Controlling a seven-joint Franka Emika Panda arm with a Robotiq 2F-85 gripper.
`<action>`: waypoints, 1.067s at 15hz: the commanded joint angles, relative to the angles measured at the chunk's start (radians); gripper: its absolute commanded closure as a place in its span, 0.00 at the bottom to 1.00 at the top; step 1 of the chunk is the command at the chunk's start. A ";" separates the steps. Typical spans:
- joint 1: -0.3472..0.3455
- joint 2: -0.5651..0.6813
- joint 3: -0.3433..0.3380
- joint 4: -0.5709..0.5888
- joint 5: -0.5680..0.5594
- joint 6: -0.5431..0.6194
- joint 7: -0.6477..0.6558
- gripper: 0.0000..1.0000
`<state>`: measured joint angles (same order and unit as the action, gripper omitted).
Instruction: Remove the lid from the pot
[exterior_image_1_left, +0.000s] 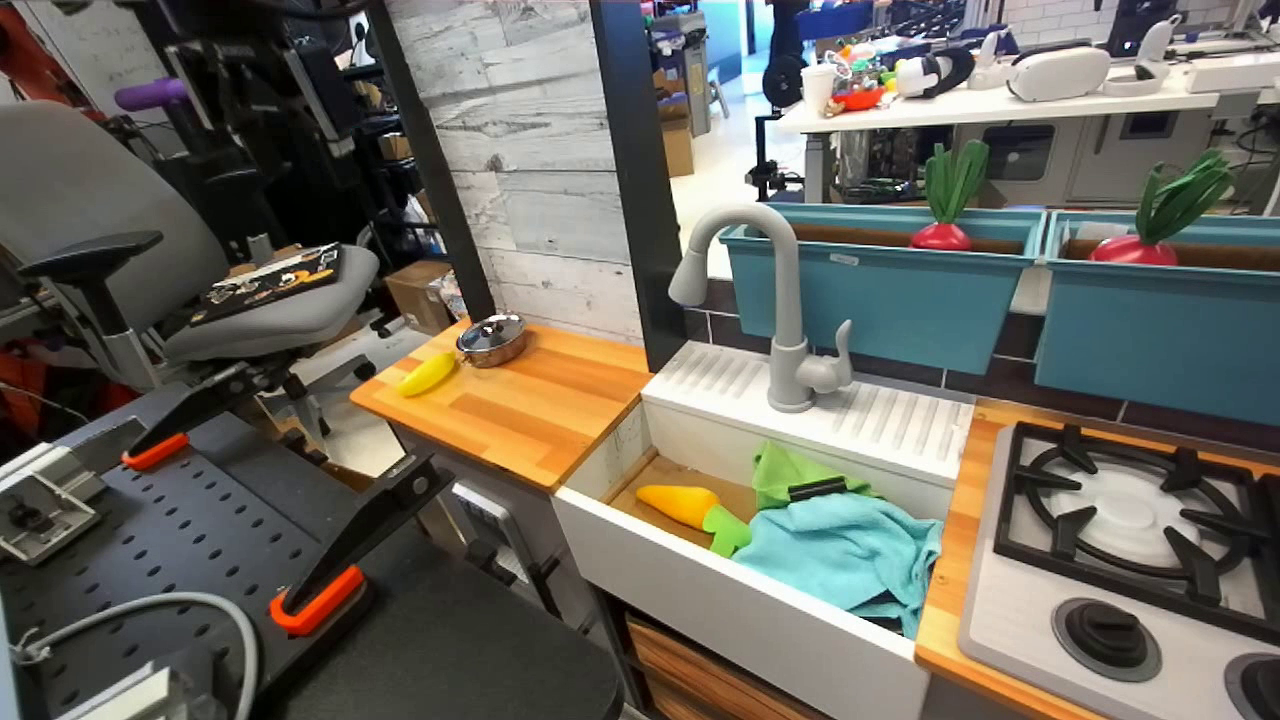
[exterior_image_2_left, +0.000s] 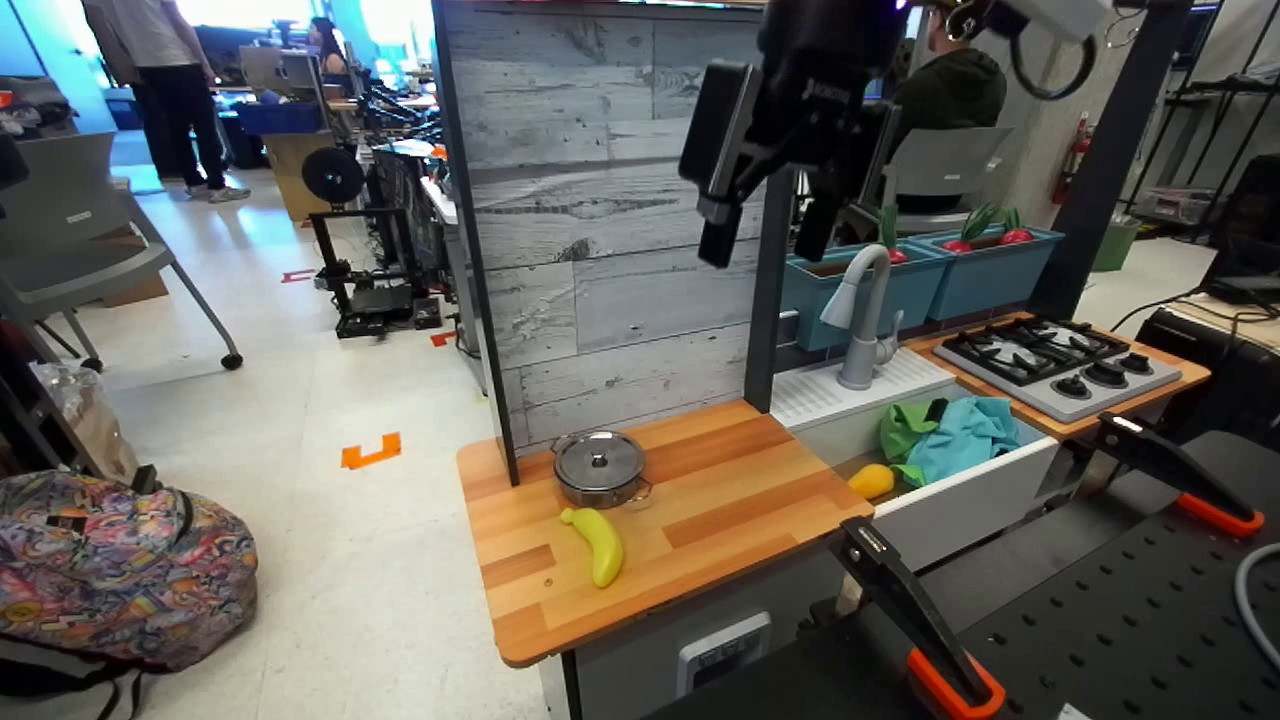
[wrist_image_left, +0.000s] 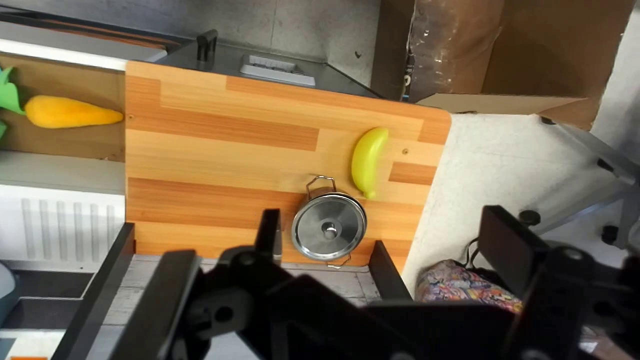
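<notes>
Two black, blocky fingers (exterior_image_2_left: 718, 238) spread wide, nothing between them: the black metal pincer (exterior_image_2_left: 768, 238) is released, hanging in mid-air. Task not begun, I judge.

Well below, toward seven o'clock of it in an exterior view: round, flat, grey metal lid (exterior_image_2_left: 605, 466), small shiny knob (wrist_image_left: 329, 230) at centre, seated on the squat silver metal pot (exterior_image_2_left: 597, 498). Wrist view puts the lid between the fingers, but close to the nine o'clock one. A straight drop on that line might pinch off-centre and tip the lid rather than raise it. Knob looks short and slick; a shallow hold could slip, a deep one could press the pot down or shove it.

Thin wire handles (wrist_image_left: 322, 177) at twelve and nearly six, wrist view. A finger coming low could hook one and drag pot and lid together.

Yellow, curved toy banana (wrist_image_left: 367, 162) just beside the pot at one o'clock, same view; contact not certain. Might roll or be pushed if the pot slides. All on a light wood-block table (wrist_image_left: 220, 165).

Pot near the grey-white plank panel (exterior_image_2_left: 620, 180) at six and its dark, narrow post (wrist_image_left: 389, 272) at four: a wide-spread finger coming down there could strike either.

Farther, about ten o'clock: orange-yellow, tapered toy carrot (wrist_image_left: 70, 112) in the white, box-shaped sink (exterior_image_1_left: 740, 610). Well apart from the pot; little risk, as I read it.
</notes>
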<state>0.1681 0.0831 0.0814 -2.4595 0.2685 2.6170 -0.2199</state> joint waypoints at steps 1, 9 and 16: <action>-0.029 0.175 0.043 0.120 0.013 0.062 -0.006 0.00; -0.010 0.475 0.013 0.390 -0.144 0.035 0.165 0.00; 0.066 0.678 -0.049 0.604 -0.269 0.005 0.312 0.00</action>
<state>0.1833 0.6803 0.0710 -1.9594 0.0588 2.6612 0.0255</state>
